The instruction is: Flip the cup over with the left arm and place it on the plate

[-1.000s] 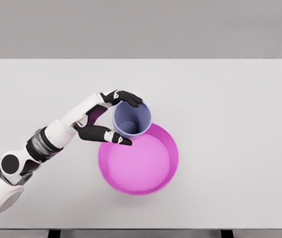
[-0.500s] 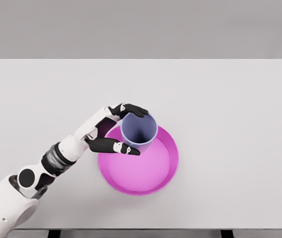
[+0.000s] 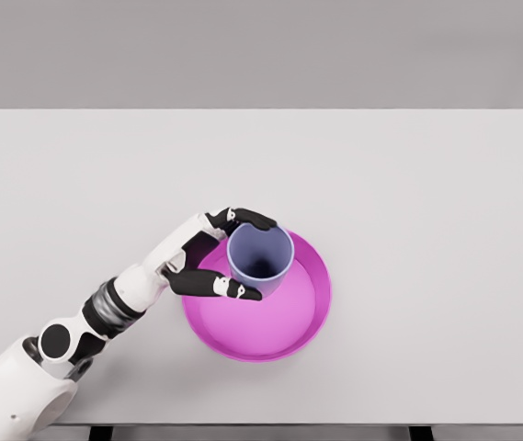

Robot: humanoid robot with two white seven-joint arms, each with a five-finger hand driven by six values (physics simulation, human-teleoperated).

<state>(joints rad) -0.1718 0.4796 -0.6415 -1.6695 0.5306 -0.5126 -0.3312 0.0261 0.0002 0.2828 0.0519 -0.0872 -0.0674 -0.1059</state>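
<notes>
The white counter (image 3: 426,230) carries a magenta plate (image 3: 279,326) with a raised rim, lying just to the right of the left robot hand (image 3: 220,257). Over the plate's upper left part, between the hand's black fingers (image 3: 252,219) and thumb, is the lavender cup (image 3: 259,259), mouth up, pinched at its sides. Whether its base already rests on the plate or hangs just above is hard to tell from this overhead angle. The cup sits close to the plate's far rim, so if let go here its base could catch the rim and tip. A drop from any height may make it bounce or roll. The thumb, spreading, might also drag the cup sideways.
</notes>
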